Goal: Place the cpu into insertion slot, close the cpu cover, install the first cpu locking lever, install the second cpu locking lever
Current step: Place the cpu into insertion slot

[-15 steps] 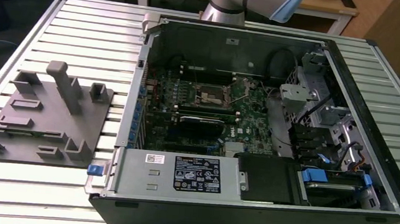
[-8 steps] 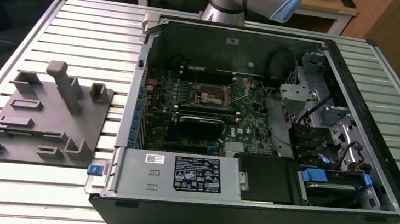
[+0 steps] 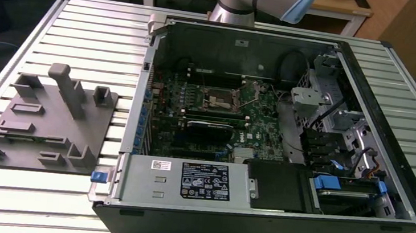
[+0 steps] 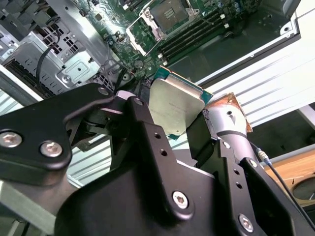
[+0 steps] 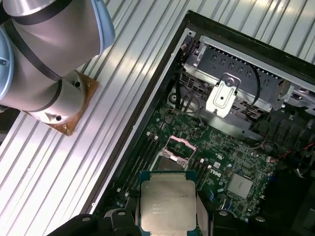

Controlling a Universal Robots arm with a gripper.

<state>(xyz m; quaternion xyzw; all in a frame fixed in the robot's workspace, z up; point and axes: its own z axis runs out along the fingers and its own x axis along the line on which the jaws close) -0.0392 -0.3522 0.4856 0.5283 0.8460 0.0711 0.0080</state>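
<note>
Step one, in hand: I hold the gripper (image 5: 167, 217) above the open black computer case (image 3: 258, 230). Its two black fingers (image 4: 141, 117) are clamped on opposite edges of the cpu (image 5: 167, 202), a small flat square chip with a dull silver-grey metal top on a green base, seen in both wrist views. Beneath the fingertips and a little ahead of them, well apart from the chip, lies the insertion slot (image 5: 170, 158), a square socket with a silvery rim set in the green circuit board (image 3: 257, 118). At the socket's edge farthest from the fingers, the thin silvery cpu cover (image 5: 180, 145) appears swung up, leaving the socket bare, though I cannot make out the locking levers. By my reading the chip is not yet seated. Seating it calls for squaring its edges with the socket's rim and setting it down level, without scraping the contacts.
</note>
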